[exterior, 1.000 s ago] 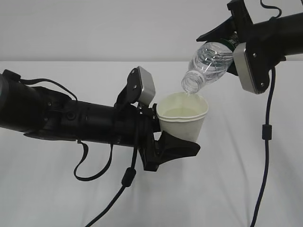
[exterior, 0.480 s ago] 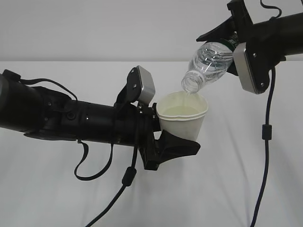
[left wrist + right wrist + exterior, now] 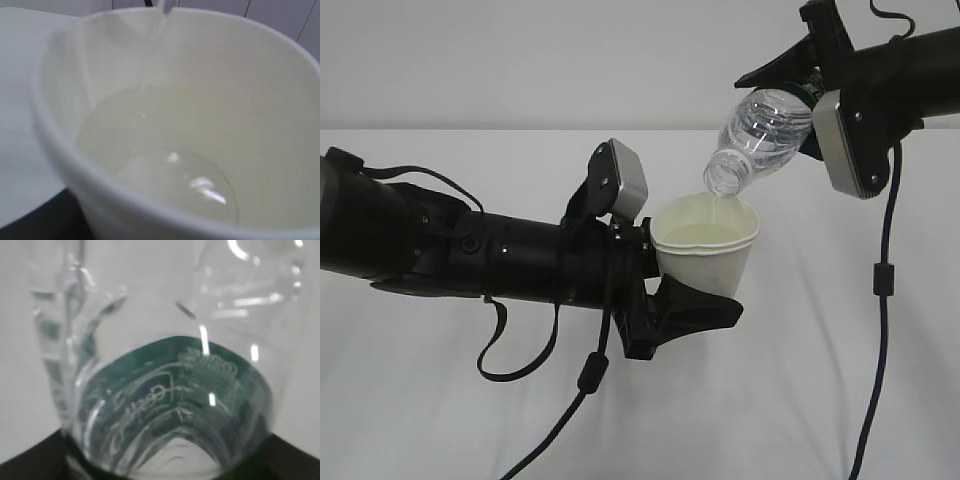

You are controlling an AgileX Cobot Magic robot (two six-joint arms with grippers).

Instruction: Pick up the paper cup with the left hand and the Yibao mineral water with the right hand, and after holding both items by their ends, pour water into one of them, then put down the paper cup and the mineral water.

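The white paper cup [image 3: 705, 255] hangs upright above the table, and my left gripper [image 3: 682, 278] is shut on its lower half, one black finger [image 3: 705, 312] showing under it. In the left wrist view the paper cup [image 3: 200, 75] fills the frame, with clear water pooled at its bottom and a thin stream [image 3: 152, 45] running in. The Yibao mineral water [image 3: 760, 135] is tilted mouth-down to the left, its open neck just over the cup's rim. My right gripper [image 3: 807, 92] is shut on its base end. Close up, the bottle [image 3: 165, 335] shows its green label, with dark jaws at the lower corners.
Both arms are held above a white table [image 3: 800, 400] with a pale wall behind. A black cable [image 3: 883, 280] hangs from the right arm to the table, and another cable [image 3: 585, 375] loops under the left arm.
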